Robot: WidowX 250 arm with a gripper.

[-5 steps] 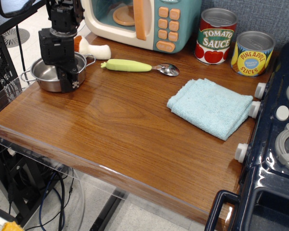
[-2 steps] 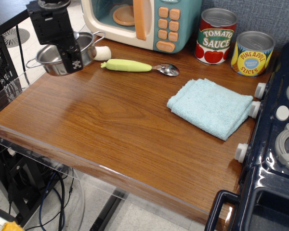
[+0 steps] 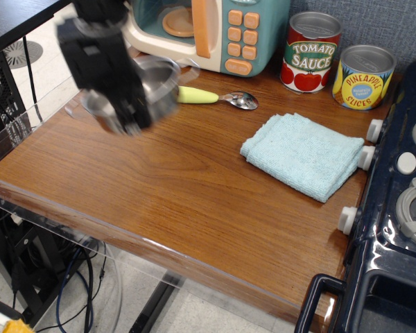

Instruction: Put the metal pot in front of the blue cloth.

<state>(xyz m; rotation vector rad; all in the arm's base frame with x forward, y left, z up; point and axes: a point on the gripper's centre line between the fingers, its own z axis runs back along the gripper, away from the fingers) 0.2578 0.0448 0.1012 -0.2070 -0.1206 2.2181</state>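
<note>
The metal pot (image 3: 158, 83) is a small shiny steel pot, held in the air above the left part of the wooden table. My black gripper (image 3: 125, 111) is shut on its near rim and hides much of it; the picture is blurred there by motion. The blue cloth (image 3: 304, 154) is a folded light aqua towel lying flat at the right of the table, well apart from the pot and gripper.
A toy microwave (image 3: 208, 28) stands at the back. A green-handled spoon (image 3: 222, 98) lies in front of it. A tomato sauce can (image 3: 310, 52) and pineapple can (image 3: 363, 76) stand at the back right. A toy stove (image 3: 402, 208) borders the right edge.
My gripper lifted the pot off the table at the far left and has carried it to the right and nearer the camera.
</note>
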